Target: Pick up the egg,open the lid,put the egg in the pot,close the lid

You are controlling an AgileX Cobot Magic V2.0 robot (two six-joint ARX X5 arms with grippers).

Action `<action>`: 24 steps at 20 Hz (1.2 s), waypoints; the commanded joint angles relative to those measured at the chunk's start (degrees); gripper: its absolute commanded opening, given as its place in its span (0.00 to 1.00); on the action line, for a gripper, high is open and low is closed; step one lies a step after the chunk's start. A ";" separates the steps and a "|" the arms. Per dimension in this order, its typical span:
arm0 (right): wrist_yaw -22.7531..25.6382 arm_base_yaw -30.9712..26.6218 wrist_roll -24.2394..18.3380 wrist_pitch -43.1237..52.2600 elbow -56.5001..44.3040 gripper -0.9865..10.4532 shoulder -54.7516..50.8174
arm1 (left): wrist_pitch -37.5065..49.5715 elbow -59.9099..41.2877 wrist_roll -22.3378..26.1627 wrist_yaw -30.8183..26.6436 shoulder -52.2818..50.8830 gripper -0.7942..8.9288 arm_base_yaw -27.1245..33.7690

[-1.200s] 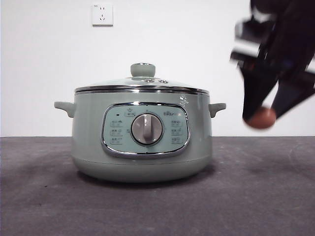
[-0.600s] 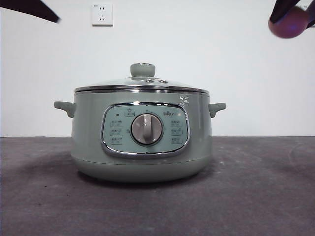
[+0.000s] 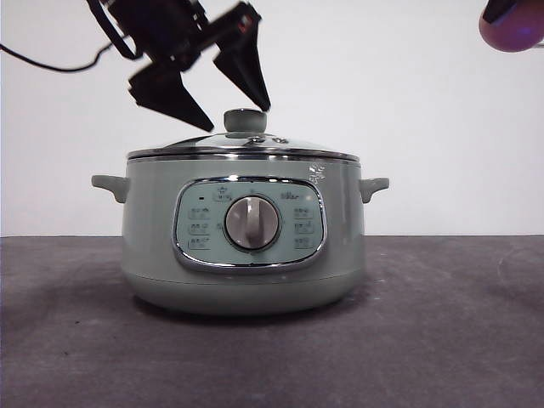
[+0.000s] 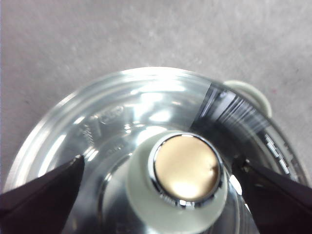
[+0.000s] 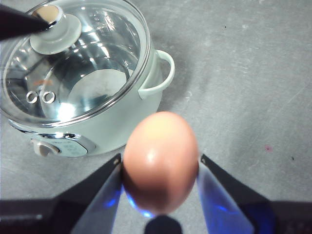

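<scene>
One egg held, one lid on one pot.

You have the left gripper [image 3: 229, 119] spread wide just above the lid [image 3: 244, 146] knob on the pot [image 3: 244, 246]; your right gripper [image 5: 161, 168] clamps the egg [image 5: 160, 161] high at right.

Low front; wrists overhead (sharing lid [image 4: 146, 146]).

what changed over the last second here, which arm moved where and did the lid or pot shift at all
The right pincer, shut on the egg, rose from beside the pot to the front view's top right corner. The left pincer came down from the top left, open, and now straddles the knob of the lid without gripping it. Lid and pot stayed put; the lid is still closed.
</scene>
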 commanded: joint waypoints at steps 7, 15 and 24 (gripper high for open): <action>0.02 0.04 -0.24 0.33 0.00 0.08 -0.13 | 1.84 -0.04 -0.28 -3.23 1.51 0.59 -2.05; 0.09 0.04 -0.26 0.35 0.02 0.08 -0.13 | 0.46 -0.04 -0.37 -2.82 1.51 0.19 -2.10; 0.02 0.04 -0.26 0.33 0.00 0.08 -0.13 | 1.68 0.46 -0.61 -2.60 1.16 0.07 -2.29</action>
